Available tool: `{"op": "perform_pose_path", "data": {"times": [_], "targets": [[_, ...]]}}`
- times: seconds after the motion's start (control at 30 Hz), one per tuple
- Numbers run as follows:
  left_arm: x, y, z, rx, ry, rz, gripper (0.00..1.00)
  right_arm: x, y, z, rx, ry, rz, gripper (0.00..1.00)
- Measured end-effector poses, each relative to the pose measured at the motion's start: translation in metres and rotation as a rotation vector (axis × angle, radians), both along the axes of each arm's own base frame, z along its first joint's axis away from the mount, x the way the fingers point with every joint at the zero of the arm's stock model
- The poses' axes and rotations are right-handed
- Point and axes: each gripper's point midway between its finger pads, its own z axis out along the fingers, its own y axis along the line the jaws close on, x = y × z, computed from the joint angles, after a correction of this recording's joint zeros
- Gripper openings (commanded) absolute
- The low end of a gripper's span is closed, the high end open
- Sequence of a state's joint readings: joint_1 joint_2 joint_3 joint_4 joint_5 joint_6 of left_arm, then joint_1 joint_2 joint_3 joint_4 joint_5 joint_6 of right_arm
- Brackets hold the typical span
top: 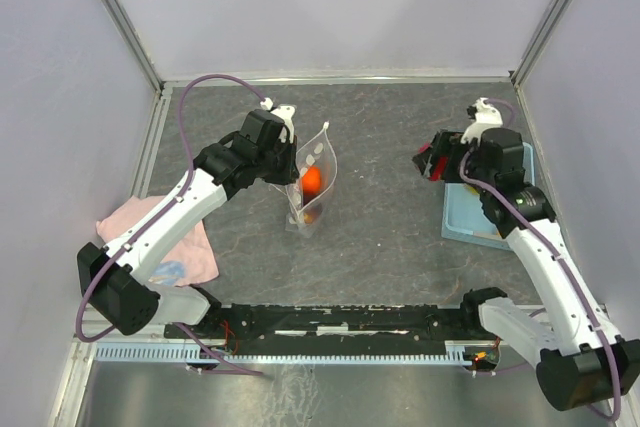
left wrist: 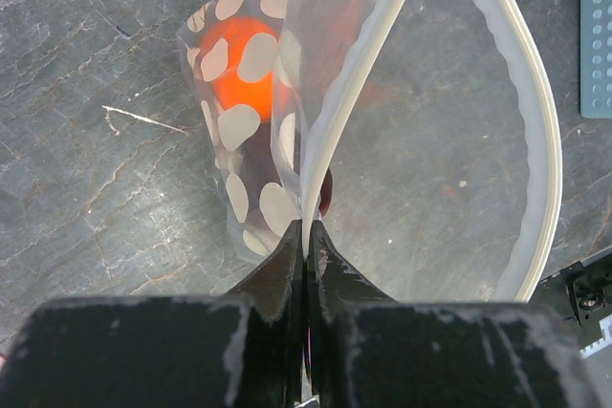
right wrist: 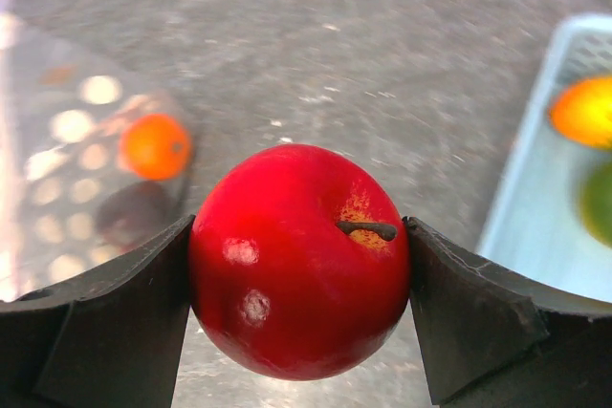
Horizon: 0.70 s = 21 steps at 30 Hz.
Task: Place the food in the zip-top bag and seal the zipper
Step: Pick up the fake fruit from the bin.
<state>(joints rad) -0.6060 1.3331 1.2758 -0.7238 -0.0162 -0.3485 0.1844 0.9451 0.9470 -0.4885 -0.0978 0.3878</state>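
Gripping a red apple (right wrist: 287, 269) at three o'clock, the right hand (right wrist: 299, 236) likely needed to carry it toward nine o'clock over the zip-top bag (top: 312, 182), whose zipper (left wrist: 359, 83) the left hand (left wrist: 306, 236) pinched open.

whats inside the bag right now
An orange fruit and a dark maroon one below it show through the bag. The white spots and the left gripper hide whatever else may be there.

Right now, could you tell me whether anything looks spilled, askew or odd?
Nothing stands out. The left gripper pinches the zip-top bag upright with its mouth open, an orange fruit inside, and the right gripper grips the red fruit squarely.
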Motion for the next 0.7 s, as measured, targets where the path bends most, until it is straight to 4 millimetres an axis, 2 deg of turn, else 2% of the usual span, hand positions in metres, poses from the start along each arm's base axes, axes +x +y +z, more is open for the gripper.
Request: {"op": "perform_pose_path", "data": {"times": [0.1, 0.33, 0.57, 0.7], "targets": [[0.0, 0.0, 0.0, -0.001, 0.0, -0.001, 0.03, 0.0, 0.04, 0.024, 0.043, -0.091, 0.142, 0.59], [-0.002, -0.003, 0.0, -0.011, 0.007, -0.013, 0.03, -0.008, 0.12, 0.056, 0.093, -0.221, 0.405, 0.61], [-0.003, -0.004, 0.0, -0.016, 0.011, -0.019, 0.03, -0.026, 0.204, 0.077, 0.095, -0.336, 0.671, 0.61], [-0.003, -0.004, 0.0, -0.016, 0.011, -0.02, 0.03, -0.033, 0.237, 0.076, 0.089, -0.381, 0.781, 0.6]]}}
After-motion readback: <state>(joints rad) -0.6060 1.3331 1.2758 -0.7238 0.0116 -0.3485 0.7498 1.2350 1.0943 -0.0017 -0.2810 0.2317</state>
